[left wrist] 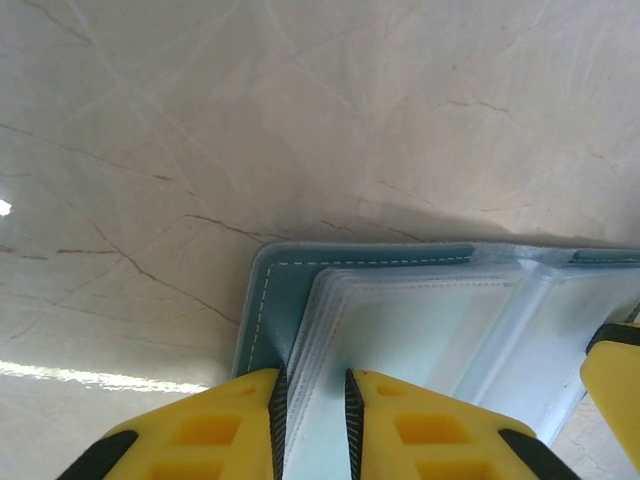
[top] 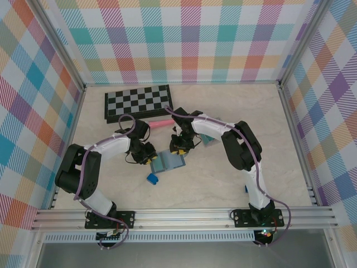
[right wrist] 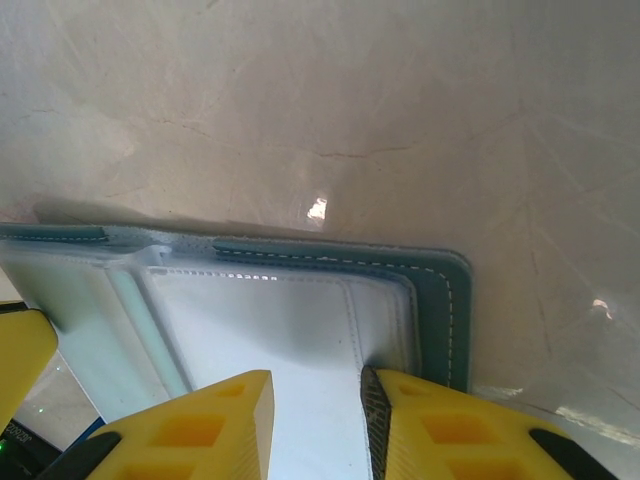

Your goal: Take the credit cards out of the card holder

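**Desk:** Where is the card holder right now?

**Operator:** I see the card holder (top: 169, 161) lying open on the marble-look table (top: 223, 190). Its pale clear sleeves face up, and the slate-blue cover shows as a stitched border around them. A chessboard (top: 138, 102) lies well beyond the holder, by the back wall. A pink strip (top: 162, 123) lies between the holder and that board. A small blue block (top: 152, 178) sits on the holder's near side, just off its left corner.

**Desk:** And the two arms you are driving?

**Operator:** Both are down at the holder, one at each end. My left gripper (top: 149, 158) is at the holder's left edge. On the left wrist camera its yellow fingers (left wrist: 200, 430) are drawn close together. The layered sleeve edges of the card holder (left wrist: 400, 330) run in between the black pads, but I see no pinch on them. My right gripper (top: 178, 149) is at the holder's right half. On the right wrist camera its fingers (right wrist: 450, 430) stand wider apart, tips down on the white right-hand page of the card holder (right wrist: 280, 310), with nothing clamped between them. I cannot tell whether the sleeves carry cards.
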Robot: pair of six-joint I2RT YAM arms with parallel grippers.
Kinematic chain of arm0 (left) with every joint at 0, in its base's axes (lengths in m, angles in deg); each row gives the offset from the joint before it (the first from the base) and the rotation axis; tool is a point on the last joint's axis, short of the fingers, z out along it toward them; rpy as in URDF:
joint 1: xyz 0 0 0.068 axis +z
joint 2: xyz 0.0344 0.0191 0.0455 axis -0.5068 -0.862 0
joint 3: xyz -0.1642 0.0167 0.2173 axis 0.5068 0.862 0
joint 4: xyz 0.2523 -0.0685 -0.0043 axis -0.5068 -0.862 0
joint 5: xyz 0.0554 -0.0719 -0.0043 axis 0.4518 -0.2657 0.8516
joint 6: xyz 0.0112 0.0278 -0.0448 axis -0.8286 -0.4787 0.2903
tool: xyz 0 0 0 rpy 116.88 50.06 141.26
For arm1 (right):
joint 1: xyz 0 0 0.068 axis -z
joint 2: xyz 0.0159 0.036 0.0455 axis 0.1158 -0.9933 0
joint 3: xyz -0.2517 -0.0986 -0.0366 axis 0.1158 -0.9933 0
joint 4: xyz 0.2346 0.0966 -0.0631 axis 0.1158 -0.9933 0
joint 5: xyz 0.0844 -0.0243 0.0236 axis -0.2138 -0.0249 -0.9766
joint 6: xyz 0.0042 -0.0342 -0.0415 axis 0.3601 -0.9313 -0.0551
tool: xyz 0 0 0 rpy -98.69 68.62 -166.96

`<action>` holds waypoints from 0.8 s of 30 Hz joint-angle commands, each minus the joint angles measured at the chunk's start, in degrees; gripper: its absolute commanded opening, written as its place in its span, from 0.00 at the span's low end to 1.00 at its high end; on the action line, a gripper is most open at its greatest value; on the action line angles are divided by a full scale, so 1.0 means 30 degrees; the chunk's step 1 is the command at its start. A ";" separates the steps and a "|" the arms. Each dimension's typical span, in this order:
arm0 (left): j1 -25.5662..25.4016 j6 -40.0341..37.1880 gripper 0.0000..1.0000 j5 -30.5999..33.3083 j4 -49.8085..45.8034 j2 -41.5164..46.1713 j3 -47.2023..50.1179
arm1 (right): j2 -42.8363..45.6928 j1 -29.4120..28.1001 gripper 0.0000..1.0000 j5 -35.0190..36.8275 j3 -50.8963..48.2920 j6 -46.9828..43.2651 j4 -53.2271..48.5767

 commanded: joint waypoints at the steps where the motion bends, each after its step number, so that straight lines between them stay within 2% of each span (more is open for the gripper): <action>1: -0.0182 -0.0446 0.23 -0.0374 -0.0266 -0.0075 -0.0509 | -0.0477 -0.0102 0.32 -0.0036 0.0419 -0.0288 -0.0566; 10: -0.0152 -0.1208 0.25 -0.1024 -0.0552 -0.0137 -0.0955 | -0.0474 -0.0098 0.31 -0.0007 0.0367 -0.0241 -0.0508; 14: -0.0129 -0.1816 0.32 0.0910 -0.2489 -0.0129 -0.1573 | -0.0476 -0.0106 0.31 0.0047 0.0316 -0.0238 -0.0507; 16: -0.0108 -0.1972 0.33 0.1060 -0.2686 -0.0109 -0.1589 | -0.0474 -0.0098 0.31 0.0051 0.0301 -0.0203 -0.0508; 24: -0.0094 -0.1764 0.30 0.0129 -0.1853 -0.0678 -0.1617 | -0.0454 -0.0098 0.31 -0.0036 0.0331 -0.0126 -0.0419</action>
